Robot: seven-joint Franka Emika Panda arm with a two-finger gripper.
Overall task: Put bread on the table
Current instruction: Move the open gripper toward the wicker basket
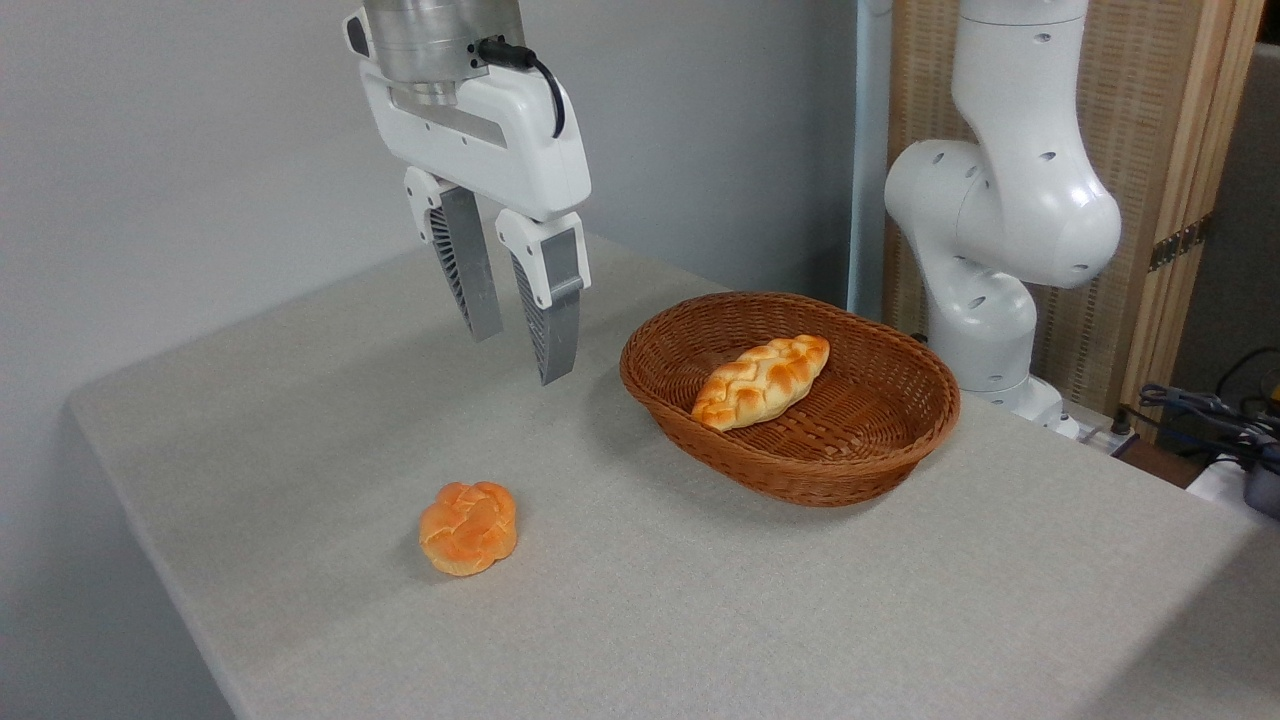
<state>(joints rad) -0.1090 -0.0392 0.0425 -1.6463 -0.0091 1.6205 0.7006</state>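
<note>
Bread (761, 381) lies in wicker basket (790, 395), long axis slanting up to the right, not yet on table (700, 600); small round bun (468, 527) sits apart on the cloth, not the target. Gripper (520, 345) hangs above table just left of basket, fingers parted fully, holding nothing. Loaf prob. light, soft, glossy crust maybe slippery, so best pinch across narrow middle, gentle squeeze, approx. perpendicular to its length.
</note>
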